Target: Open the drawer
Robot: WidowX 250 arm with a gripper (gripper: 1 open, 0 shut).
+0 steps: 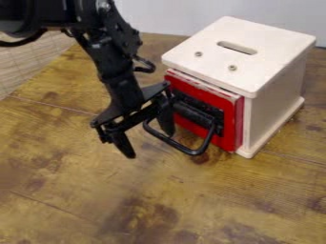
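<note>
Where the worn, stained wooden desk meets a pale wall, a white housing holds the red drawer, barely pulled out. Spread fingers point down beside its black handle, holding nothing.

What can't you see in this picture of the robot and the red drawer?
- Inside of the drawer: hidden in the camera view by its red front panel and the white housing.
- Whether the gripper touches the loop handle: one finger overlaps it, too small to tell.
- The arm's upper part: cut off by the top-left edge.
- The housing's back and far side: turned away from the camera.
</note>
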